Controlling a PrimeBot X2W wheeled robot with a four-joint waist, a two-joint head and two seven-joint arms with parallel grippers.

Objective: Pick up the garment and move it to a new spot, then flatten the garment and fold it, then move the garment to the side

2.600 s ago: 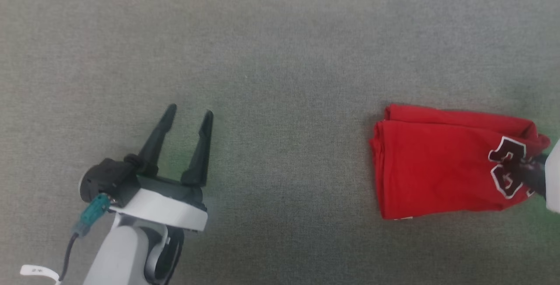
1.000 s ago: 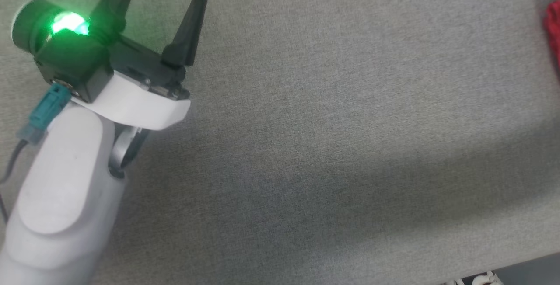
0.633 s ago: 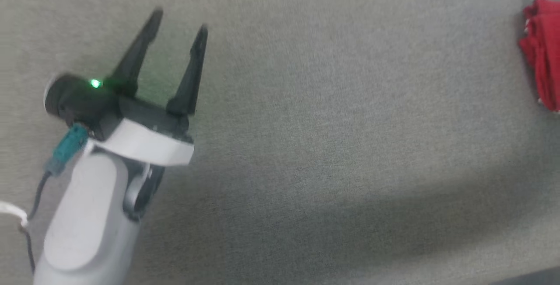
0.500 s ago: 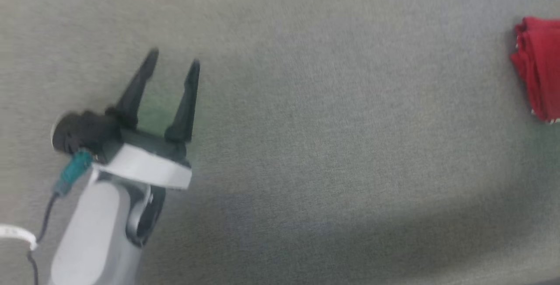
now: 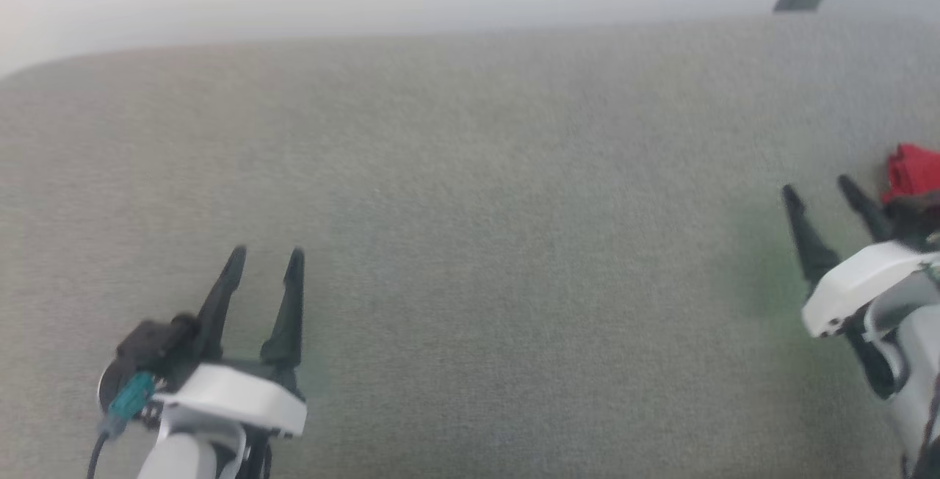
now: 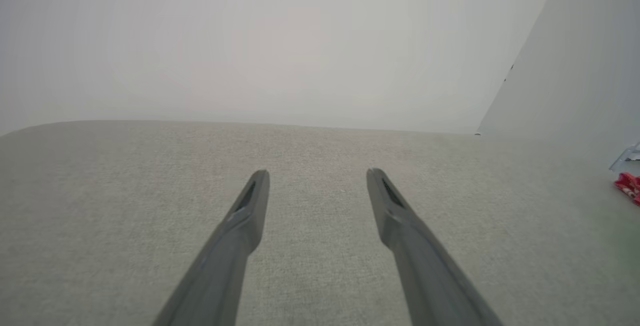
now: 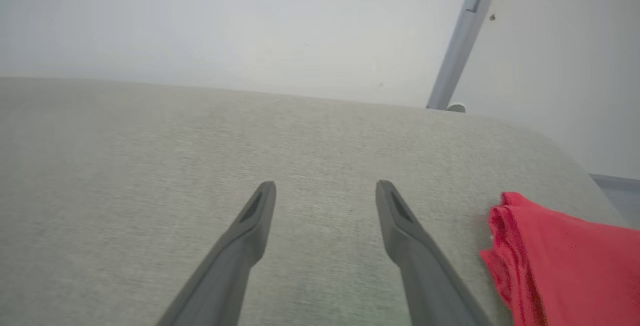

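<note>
1. My right gripper [image 5: 816,185] sits at the right of the head view. Its 2 long dark fingers are spread wide, there is nothing between them, and it holds nothing.
2. The garment [image 7: 560,261], a folded bundle of red cloth, lies on the grey fabric surface [image 5: 477,244] just to the right of the right gripper.
3. In the right wrist view, the garment's rumpled near edge sits just beside the right gripper's right-hand finger. A thin strip of grey shows between them, so I read them as apart, not touching.
4. In the head view, a small red corner of the garment peeks out past the right gripper's dark housing, about level with its fingertips.
5. My left gripper [image 5: 267,253] is well to the left of the right gripper, across a bare stretch of the surface. Its 2 fingers are also spread wide and grip nothing.
6. I cannot tell whether either gripper's fingertips touch the fabric.
7. Beyond the right gripper, past the far edge of the surface, a grey post [image 7: 462,36] rises against a pale wall [image 7: 200,16].
</note>
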